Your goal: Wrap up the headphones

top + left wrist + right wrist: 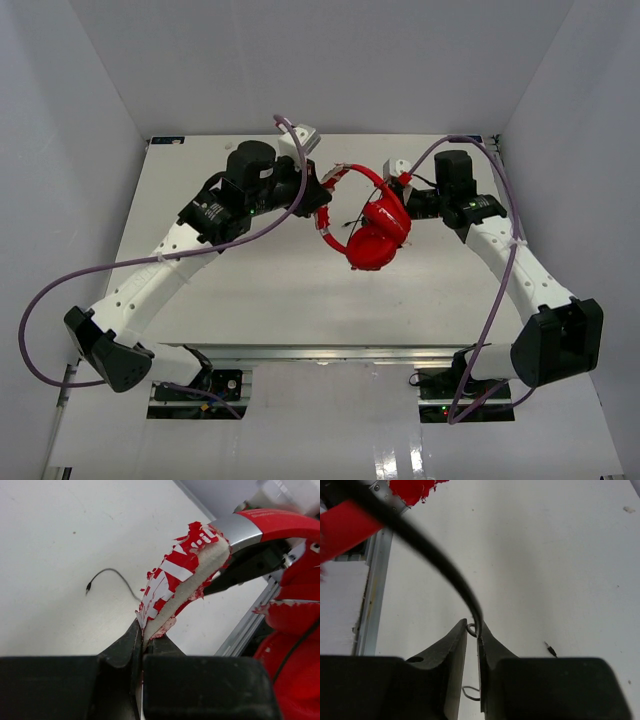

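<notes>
Two holds matter for you here. Your left fingers point(122, 650) are closed narrow on the worn padding of the headband point(185, 575), and this keeps the headphones point(378, 238) in the air above the middle of the table point(250, 290). Your right fingers point(451, 647) pinch the thin black cable point(435, 550), which rises from them toward the cups point(372, 250), on their left side. The plug point(88, 586) hangs free in the air. The right arm is nearer to the cable, so I think it should lead the cable around.

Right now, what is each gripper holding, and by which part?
The left gripper clamps the headphones by the peeling padded headband; the right gripper pinches their thin black cable.
</notes>
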You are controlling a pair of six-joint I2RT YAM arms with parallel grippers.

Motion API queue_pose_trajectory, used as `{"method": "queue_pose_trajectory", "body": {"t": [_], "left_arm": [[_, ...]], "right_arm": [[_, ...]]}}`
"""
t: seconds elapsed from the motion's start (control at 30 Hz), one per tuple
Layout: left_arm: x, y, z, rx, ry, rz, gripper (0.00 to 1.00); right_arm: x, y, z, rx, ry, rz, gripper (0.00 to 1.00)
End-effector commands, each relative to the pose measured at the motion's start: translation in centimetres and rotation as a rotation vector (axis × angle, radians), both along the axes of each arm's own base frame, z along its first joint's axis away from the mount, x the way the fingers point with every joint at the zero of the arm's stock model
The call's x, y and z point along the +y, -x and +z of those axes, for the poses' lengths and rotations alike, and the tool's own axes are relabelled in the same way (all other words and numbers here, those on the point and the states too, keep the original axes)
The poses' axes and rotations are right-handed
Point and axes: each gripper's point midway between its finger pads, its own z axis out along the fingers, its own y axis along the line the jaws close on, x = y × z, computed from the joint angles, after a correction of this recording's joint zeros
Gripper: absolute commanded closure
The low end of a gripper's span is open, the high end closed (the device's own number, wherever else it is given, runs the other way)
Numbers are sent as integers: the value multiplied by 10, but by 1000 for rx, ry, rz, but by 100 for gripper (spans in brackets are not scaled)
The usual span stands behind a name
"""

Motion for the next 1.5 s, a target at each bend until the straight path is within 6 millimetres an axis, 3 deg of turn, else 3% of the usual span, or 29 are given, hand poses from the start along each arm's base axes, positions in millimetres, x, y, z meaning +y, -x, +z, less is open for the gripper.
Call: {"method": "queue_pose_trajectory", "body": {"t": [0.0,0.1,0.23,0.4,0.6,0.77,0.93,1.13,1.27,1.47], "left_arm": [[-16,10,59,-51,146,-38,100],[-22,9,59,-40,150,-41,100],[-24,7,77,-64,178,-28,100],[-16,-2,100,-106,199,38,100],[11,-28,134,-143,303,281,100],[22,-39,155,-153,416,392,100],[38,-56,166,-138,513,543,100],[53,-62,182,-193,572,614,100],[67,-67,190,-244,558,680,100],[99,-80,178,-285,536,820,100]], "right_arm": [[8,6,1,70,-65,72,71],[11,5,1,95,-96,78,50],[16,-1,1,119,-130,58,36],[15,-1,-24,144,-114,35,35],[9,25,-68,228,-93,71,36],[6,44,-79,278,-101,112,36],[11,64,-74,339,-132,200,38],[10,76,-73,332,-132,219,44],[8,80,-78,290,-113,211,58],[0,81,-90,273,-12,124,75]]}}
